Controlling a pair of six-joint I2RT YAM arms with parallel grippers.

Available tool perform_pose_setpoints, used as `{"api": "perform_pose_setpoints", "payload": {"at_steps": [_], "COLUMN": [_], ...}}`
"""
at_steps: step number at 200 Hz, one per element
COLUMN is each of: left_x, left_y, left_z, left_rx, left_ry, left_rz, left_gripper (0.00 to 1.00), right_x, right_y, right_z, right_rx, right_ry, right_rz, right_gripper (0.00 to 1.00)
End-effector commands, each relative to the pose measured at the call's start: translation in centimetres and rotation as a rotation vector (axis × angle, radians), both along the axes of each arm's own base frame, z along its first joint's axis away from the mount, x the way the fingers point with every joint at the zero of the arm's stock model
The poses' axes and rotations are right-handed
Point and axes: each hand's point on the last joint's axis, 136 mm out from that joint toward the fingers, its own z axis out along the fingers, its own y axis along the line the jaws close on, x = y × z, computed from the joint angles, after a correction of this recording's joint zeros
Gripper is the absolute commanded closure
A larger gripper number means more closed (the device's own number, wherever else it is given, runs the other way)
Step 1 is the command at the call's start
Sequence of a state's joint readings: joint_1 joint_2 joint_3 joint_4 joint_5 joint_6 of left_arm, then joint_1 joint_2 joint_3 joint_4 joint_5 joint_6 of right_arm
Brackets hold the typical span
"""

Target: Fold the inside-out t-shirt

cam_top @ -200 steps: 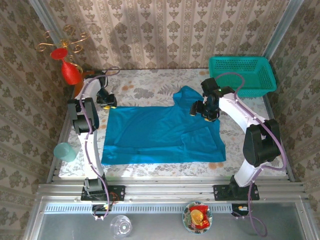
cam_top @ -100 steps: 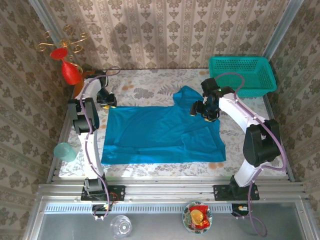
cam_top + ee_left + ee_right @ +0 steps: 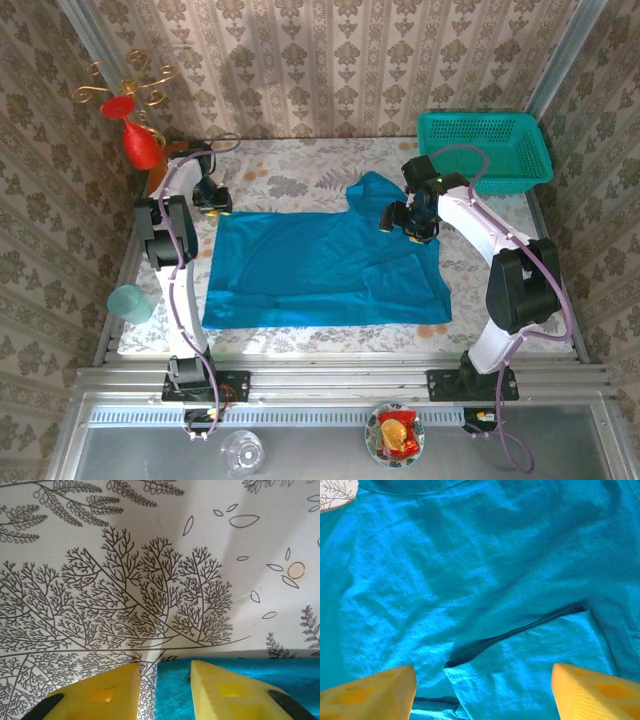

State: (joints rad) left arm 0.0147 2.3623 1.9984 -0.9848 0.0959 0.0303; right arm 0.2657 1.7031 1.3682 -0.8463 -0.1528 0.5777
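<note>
Two claws are working at opposite ends of the cloth. I am holding my left claw point(image 3: 164, 674) with its yellow fingers point(image 3: 107, 687) a little apart, hovering right at the far left corner of the inside-out t-shirt point(image 3: 300, 265); in the left wrist view the blue edge is lying between and beneath the fingertips, and the fern-printed counter point(image 3: 150, 555) is spreading out beyond it. Whether the fingers are touching the cloth I cannot tell. I am keeping my right claw point(image 3: 482, 680) spread wide, with nothing between its fingers, and it is hanging over the right part of the shirt, where a flap of cloth is lying doubled over the layer below and casting a dark crease. From the top view the shirt is lying mostly flat across the middle of the counter, its long side running left to right, with one sleeve poking toward the far wall beside the right claw. Farther out, a teal basket point(image 3: 485, 150) is sitting at the far right corner, apart from the shirt.
</note>
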Motion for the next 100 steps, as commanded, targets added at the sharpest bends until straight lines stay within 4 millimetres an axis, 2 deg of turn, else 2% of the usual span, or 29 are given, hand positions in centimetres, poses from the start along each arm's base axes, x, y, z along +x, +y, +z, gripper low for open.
{"api": "perform_pose_setpoints", "payload": {"at_steps": [1,49,100], "left_x": [-0.6,-1.5,-1.4], "left_y": [0.9,-0.6,-0.3], "left_z": [0.5,-1.4,-1.3], "left_rx": [0.016,-0.039,-0.019], "left_ry": [0.025,0.090,0.084], "left_rz": [-0.007,-0.028,-0.032], "left_gripper": [0.65,0.69,0.82], "right_x": [-0.7,-0.8,0.2], "right_y": [-0.1,-0.2,-0.7], "right_z": [0.2,0.1,-0.1], "right_rx": [-0.011,-0.018,-0.057], "right_ry": [0.020,0.022,0.007], "right_rz": [0.013,0.015,0.025], "right_gripper": [0.27,0.27,0.27]}}
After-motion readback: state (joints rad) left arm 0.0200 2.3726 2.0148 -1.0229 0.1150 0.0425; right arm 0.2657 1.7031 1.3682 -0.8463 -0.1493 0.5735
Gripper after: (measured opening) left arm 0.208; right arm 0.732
